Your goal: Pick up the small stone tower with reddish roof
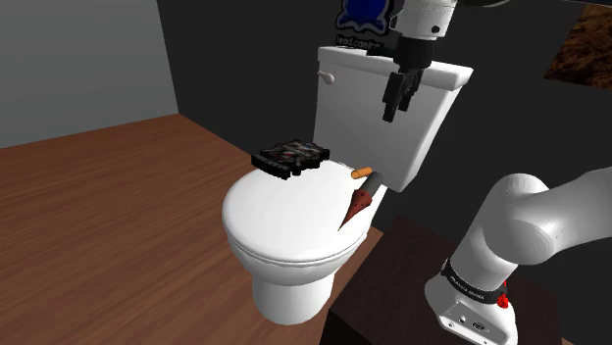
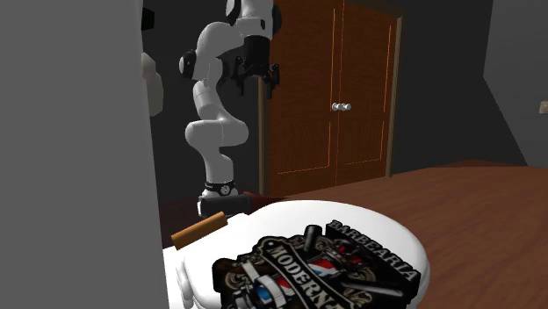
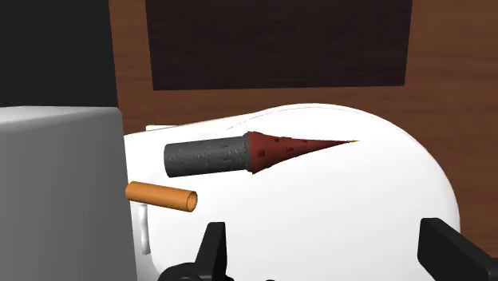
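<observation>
Lying on the lid, the tower — wrist view — shows grey shaft.

White toilet lid, tower on its side, orange cylinder, black sign

The small tower lies on its side at frame centre on the white toilet lid, just below an orange cylinder. The gripper hangs upper centre, before the tank.
</observation>
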`<state>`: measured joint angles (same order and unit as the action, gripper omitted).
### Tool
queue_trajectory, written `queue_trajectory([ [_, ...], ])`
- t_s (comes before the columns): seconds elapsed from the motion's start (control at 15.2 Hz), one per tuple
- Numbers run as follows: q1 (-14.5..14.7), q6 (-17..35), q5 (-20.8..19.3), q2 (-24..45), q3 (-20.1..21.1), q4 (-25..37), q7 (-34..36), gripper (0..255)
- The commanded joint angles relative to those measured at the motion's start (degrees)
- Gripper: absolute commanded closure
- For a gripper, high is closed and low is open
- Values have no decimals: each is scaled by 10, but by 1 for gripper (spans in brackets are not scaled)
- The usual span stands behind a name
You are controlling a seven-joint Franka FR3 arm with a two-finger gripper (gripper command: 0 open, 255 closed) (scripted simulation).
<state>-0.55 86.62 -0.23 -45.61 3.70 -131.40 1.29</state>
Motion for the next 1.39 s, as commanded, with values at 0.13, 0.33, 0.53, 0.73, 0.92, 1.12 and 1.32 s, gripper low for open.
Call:
queue_trajectory([
  [0.13, 19, 42, -10, -21, -22, -53, -62, 0],
  [0.33, 45, 105, -27, -43, -57, -125, -155, 0],
  [0.53, 69, 170, -47, -55, -98, -189, -249, 0],
  [0.73, 90, 238, -70, -53, -143, -243, -344, 0],
  [0.92, 111, 310, -94, -34, -193, -286, -442, 0],
  [1.12, 135, 388, -118, 3, -249, -317, -543, 0],
  [1.32, 169, 470, -135, 60, -311, -336, -649, 0],
])
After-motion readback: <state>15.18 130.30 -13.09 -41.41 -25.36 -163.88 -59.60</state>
